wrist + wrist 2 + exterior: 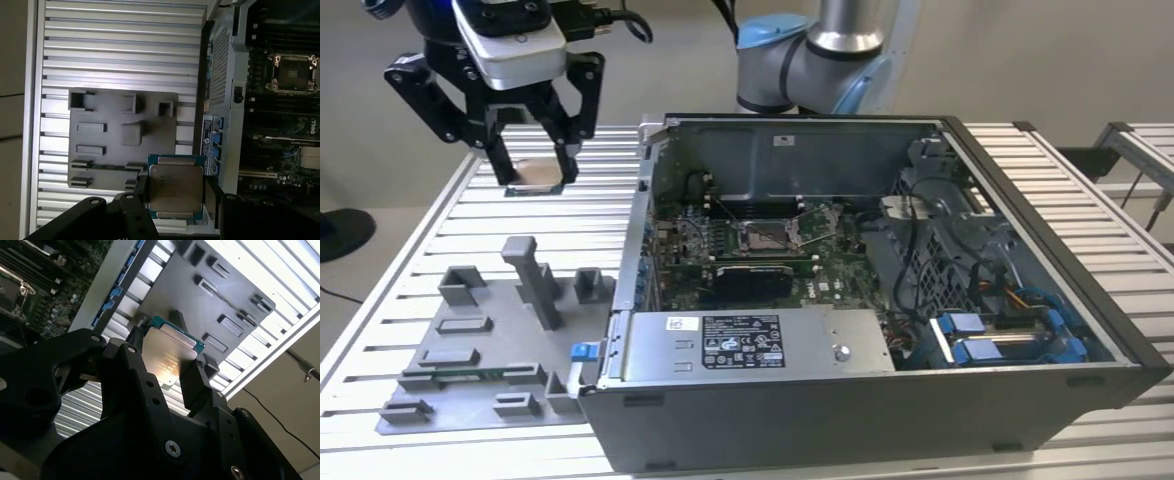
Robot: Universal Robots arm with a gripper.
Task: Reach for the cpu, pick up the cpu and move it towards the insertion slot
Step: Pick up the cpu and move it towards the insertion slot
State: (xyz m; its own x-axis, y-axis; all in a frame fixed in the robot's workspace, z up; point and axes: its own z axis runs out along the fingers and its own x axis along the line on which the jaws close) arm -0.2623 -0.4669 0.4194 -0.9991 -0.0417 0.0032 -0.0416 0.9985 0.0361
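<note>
Gripper (534, 171) clamped on the cpu (175, 192) by two opposite edges, held clear above the slatted table (440, 220) (grey tray (507, 335) lies on it nearby). Farther off: insertion slot (767, 237) inside the open computer case (854, 410), well apart from cpu.

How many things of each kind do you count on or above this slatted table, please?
cpu, held above the table: 1
gripper, shut on the cpu: 1
insertion slot, inside the case: 1
computer case, open: 1
grey tray: 1
Total: 5
</note>
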